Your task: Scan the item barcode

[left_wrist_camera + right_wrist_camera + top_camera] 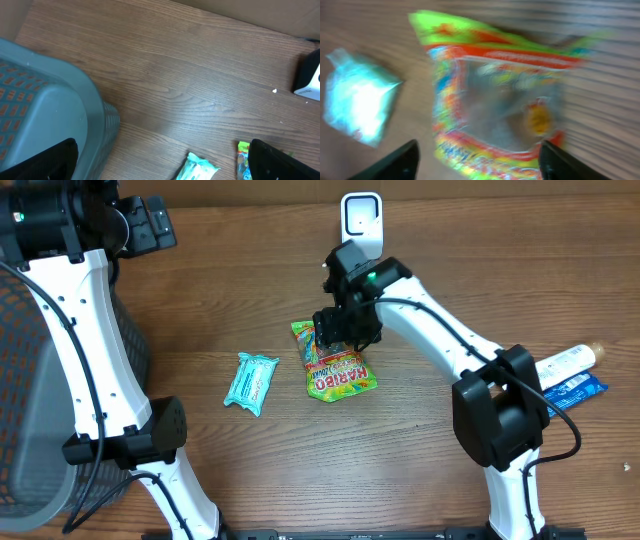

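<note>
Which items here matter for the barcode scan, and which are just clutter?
In play: Haribo bag; white scanner; right gripper, open over the bag.
Lying about: teal packet; grey basket; white tube; blue packet.

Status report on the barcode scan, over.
Left pincer open, by basket. Right pincer open over candy bag, bag on table. Teal packet lies apart, not in the way.
</note>
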